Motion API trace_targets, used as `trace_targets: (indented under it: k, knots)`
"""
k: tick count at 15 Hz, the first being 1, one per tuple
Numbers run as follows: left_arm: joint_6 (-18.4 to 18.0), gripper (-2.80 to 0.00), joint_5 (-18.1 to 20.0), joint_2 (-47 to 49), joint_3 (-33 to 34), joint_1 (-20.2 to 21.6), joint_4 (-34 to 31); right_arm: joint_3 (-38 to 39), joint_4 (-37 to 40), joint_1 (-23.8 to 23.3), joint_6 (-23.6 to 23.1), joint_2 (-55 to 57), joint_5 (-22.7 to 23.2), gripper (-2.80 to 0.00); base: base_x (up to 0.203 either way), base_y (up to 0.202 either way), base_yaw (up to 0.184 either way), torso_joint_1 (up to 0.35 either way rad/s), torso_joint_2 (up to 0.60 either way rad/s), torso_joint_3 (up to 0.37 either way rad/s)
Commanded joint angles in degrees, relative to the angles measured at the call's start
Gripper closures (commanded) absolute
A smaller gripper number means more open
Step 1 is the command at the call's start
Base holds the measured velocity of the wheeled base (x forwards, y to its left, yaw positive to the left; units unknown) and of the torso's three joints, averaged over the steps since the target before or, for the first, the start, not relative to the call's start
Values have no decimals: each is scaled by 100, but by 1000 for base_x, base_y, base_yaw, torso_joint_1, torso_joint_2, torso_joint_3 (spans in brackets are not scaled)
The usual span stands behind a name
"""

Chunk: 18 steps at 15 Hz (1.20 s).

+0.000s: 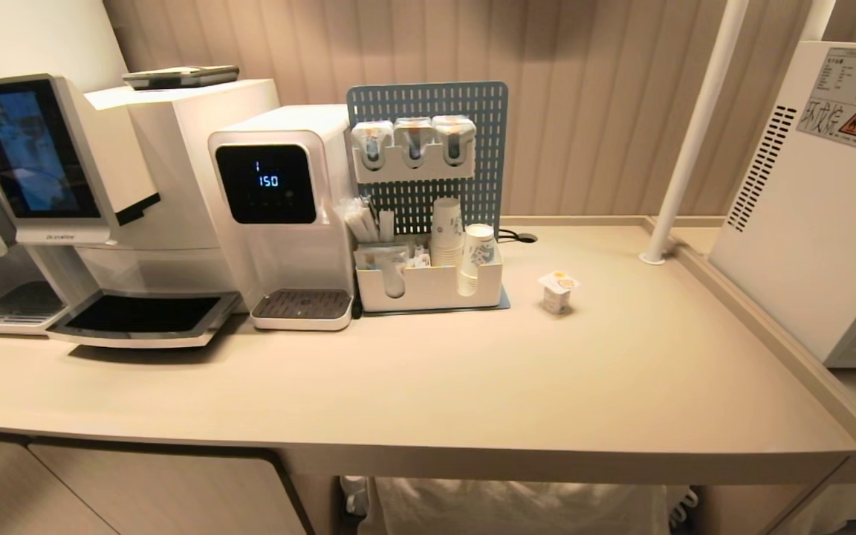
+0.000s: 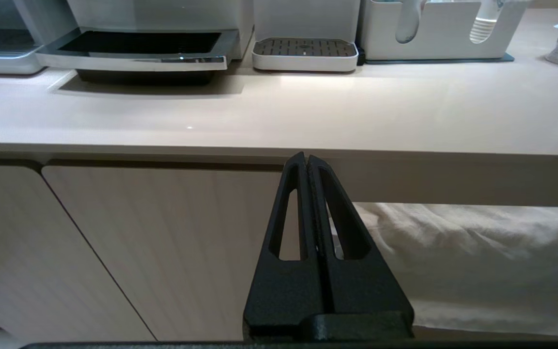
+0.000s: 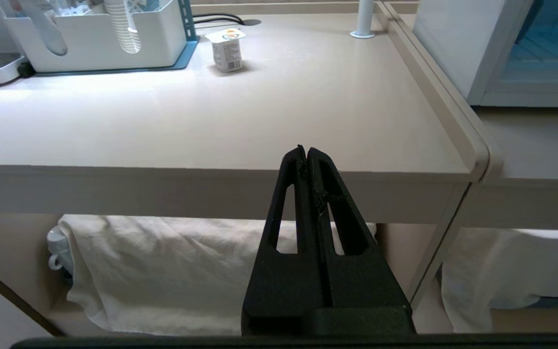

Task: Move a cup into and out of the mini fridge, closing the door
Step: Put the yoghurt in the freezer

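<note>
A pale beige tabletop (image 1: pixel 413 386) is stretching across the room in front of a wall of vertical ribbed panels (image 1: pixel 591 111), and a raised lip is running along its right edge. A small foil-lidded cup (image 1: pixel 558 291) is standing upright on the open middle-right part of the tabletop, apart from everything else. To its left, a white caddy (image 1: pixel 428 286) holding stacked paper cups (image 1: pixel 446 232) is sitting against a blue pegboard (image 1: pixel 428 104), with a water dispenser (image 1: pixel 279 200) and a coffee machine (image 1: pixel 101 200) lining up further left. A white pole (image 1: pixel 692 141) is rising from the back right corner. The mini fridge (image 1: pixel 814 223) is standing on a neighbouring surface just beyond the right edge, showing its vented white side and warning sticker; the door (image 3: pixel 535 82) is only partly showing in the right wrist view. Below the tabletop, pale cabinet fronts (image 2: pixel 129 252) and a white cloth (image 3: pixel 172 271) are showing. The left gripper (image 2: pixel 306 157) and right gripper (image 3: pixel 306 150) are both hanging below the front edge, fingers pressed together and holding nothing.
</note>
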<state>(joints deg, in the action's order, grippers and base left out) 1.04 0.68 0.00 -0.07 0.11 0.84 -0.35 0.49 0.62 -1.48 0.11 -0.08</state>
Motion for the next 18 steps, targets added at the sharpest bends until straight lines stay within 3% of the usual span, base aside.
trace_targets:
  k: [1,11,14,18]
  knots:
    - [2,0,2,9,5,7,4,0,3,-1,8,-2,-1,0,0,0,0,0,0,0]
    - [7,0,2,9,7,7,4,-45,2,-1,51,-2,-6,0,27,0,0,0,0,0]
    - [6,0,2,9,4,7,4,-1236,332,4,47,328,86,0,0,0,0,0,0,0]
    - [11,0,2,9,4,7,4,-3154,1385,47,30,2524,509,0,0,0,0,0,0,0]
